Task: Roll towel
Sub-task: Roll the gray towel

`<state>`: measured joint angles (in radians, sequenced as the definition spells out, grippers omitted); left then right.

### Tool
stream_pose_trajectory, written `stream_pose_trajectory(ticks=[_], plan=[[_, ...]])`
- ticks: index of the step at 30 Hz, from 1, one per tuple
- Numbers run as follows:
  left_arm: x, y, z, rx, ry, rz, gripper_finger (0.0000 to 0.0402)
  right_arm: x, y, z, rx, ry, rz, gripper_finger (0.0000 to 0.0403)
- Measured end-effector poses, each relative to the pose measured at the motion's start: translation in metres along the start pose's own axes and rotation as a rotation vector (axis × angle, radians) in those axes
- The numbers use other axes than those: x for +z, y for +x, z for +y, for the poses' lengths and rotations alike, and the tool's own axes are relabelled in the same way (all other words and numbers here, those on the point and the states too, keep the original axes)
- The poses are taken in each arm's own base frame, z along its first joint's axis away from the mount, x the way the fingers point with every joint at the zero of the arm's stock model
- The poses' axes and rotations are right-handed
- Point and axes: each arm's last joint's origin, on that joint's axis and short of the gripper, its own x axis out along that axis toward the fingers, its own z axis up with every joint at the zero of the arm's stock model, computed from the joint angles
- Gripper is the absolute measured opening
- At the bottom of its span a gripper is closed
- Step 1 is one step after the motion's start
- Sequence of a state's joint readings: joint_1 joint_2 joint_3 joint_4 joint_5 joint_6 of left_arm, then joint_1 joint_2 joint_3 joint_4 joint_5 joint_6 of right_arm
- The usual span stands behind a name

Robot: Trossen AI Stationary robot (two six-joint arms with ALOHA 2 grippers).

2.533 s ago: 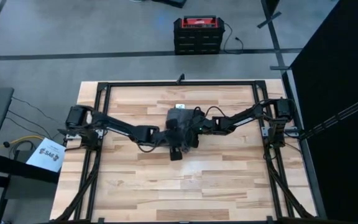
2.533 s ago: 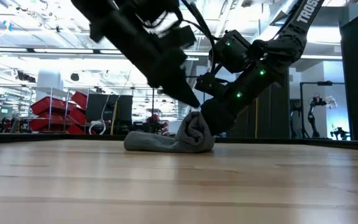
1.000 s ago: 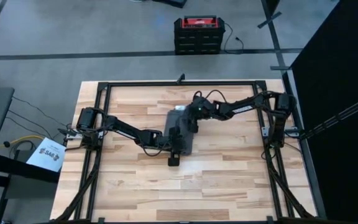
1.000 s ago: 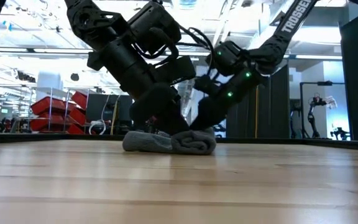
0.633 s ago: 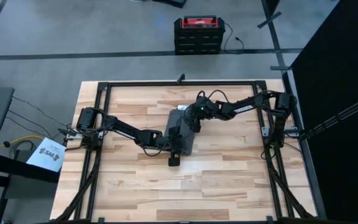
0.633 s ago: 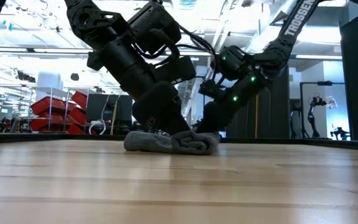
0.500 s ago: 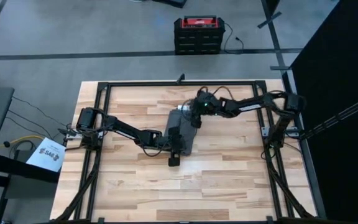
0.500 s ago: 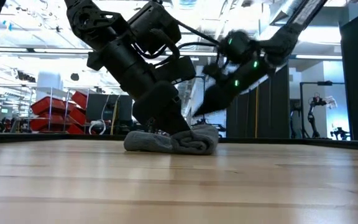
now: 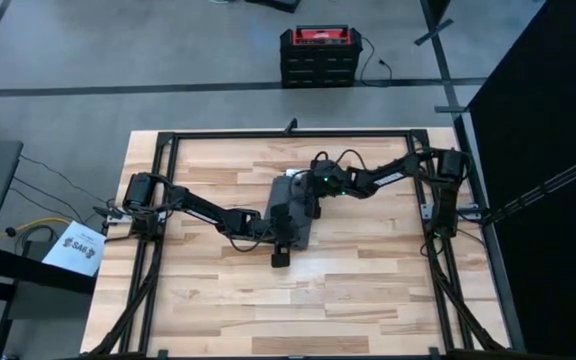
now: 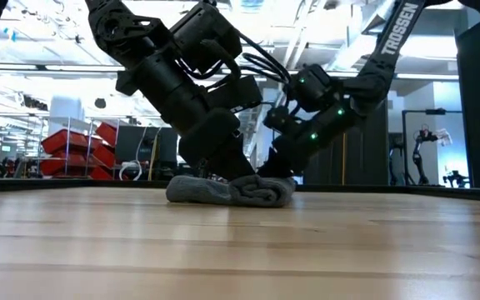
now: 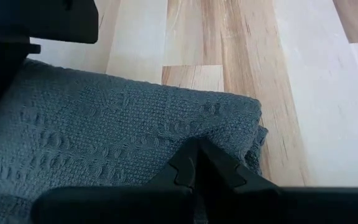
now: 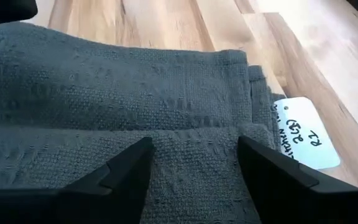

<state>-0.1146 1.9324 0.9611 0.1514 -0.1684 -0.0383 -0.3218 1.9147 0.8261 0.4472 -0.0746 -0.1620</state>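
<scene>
Two dark, almost black arms are seen, each built of boxy jointed links. Black cables are looped loosely above the wrist of each arm. Small green lights are lit on the right arm's wrist housing, and white "TROSSEN" lettering is printed along its upper link. Each arm is carried on a black base block fixed to a black tube frame. The fingers are matt black, with angular, tapered tips.
</scene>
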Motion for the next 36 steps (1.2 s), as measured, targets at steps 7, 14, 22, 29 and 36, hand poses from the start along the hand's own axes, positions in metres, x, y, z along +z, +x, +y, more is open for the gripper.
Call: stream_pose_trajectory(ticks=[7, 14, 22, 29, 36], plan=[[0.008, -0.005, 0.001, -0.003, -0.008, -0.041, 0.0000, 0.035, -0.046, 0.001, -0.033, -0.080, -0.028, 0.0222], [0.038, -0.036, 0.008, 0.022, 0.025, -0.127, 0.0000, 0.019, -0.075, 0.041, 0.055, -0.100, 0.072, 0.0222], [0.031, -0.048, 0.054, 0.160, 0.017, -0.011, 0.0000, -0.031, -0.084, 0.084, 0.069, -0.013, 0.113, 0.0222], [-0.011, -0.040, 0.097, 0.229, -0.124, 0.093, 0.0000, -0.046, -0.089, 0.098, 0.017, -0.006, 0.106, 0.0222], [-0.032, -0.020, 0.086, 0.217, -0.282, 0.070, 0.0000, -0.023, -0.086, 0.093, 0.004, -0.064, -0.062, 0.0221]])
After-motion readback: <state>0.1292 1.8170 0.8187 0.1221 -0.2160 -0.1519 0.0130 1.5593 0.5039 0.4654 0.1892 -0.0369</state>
